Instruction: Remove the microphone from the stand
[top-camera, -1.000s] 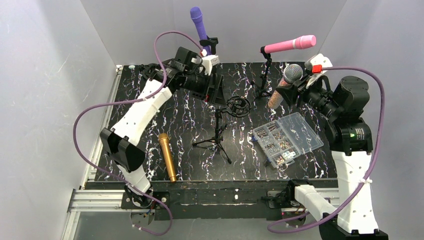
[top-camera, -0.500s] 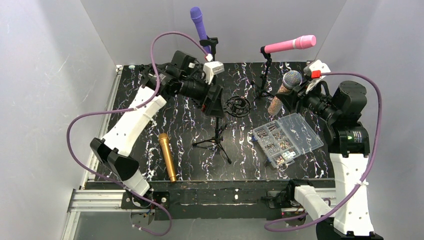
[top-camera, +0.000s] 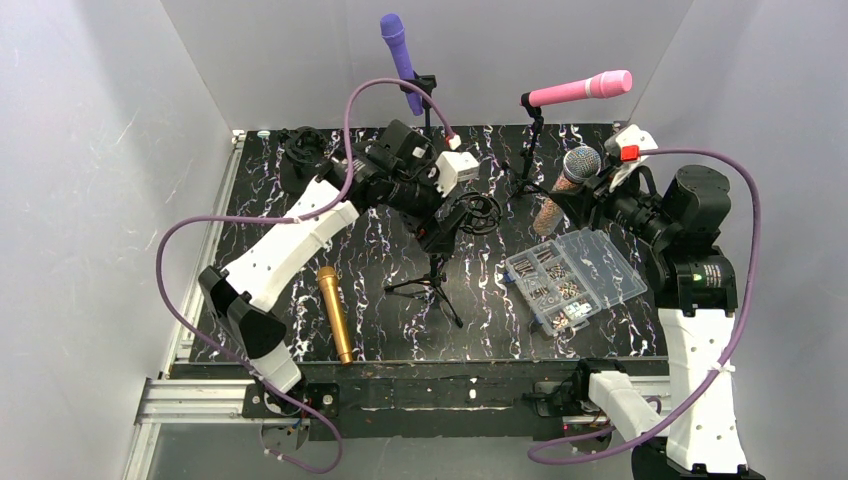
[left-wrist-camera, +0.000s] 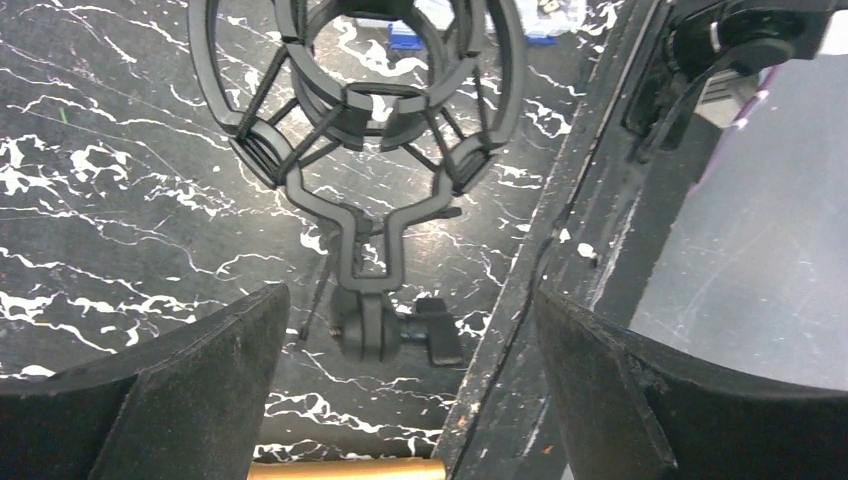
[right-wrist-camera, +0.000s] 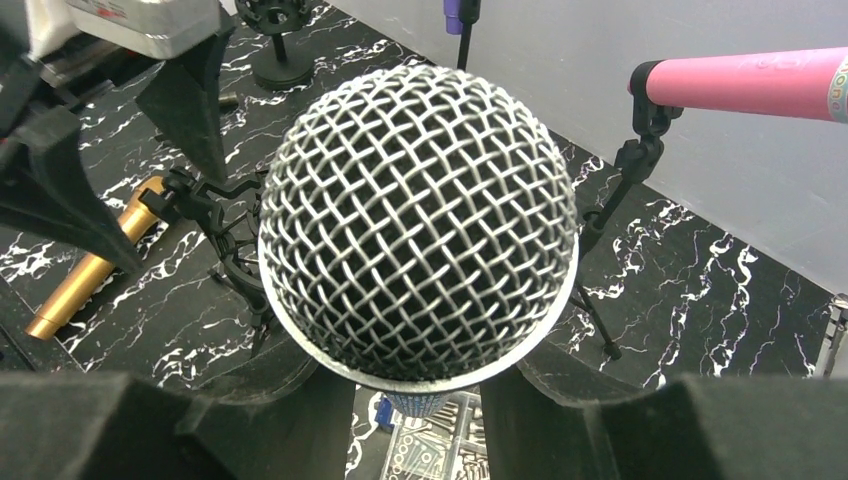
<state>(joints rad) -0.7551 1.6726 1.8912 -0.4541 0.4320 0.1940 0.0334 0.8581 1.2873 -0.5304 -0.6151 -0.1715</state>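
Your left arm swung in from the back-left to the centre stand. The microphone sat off it, raised above the surface, clenched by your right gripper. Your left gripper hung released, jaws straddling the stand.

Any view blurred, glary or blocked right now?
Top view: even light, sharp throughout, no glare. Left wrist: shock mount crisp, fingers dark and soft in the bottom corners. Right wrist: microphone head sharp but fills the centre, hiding much of the table.
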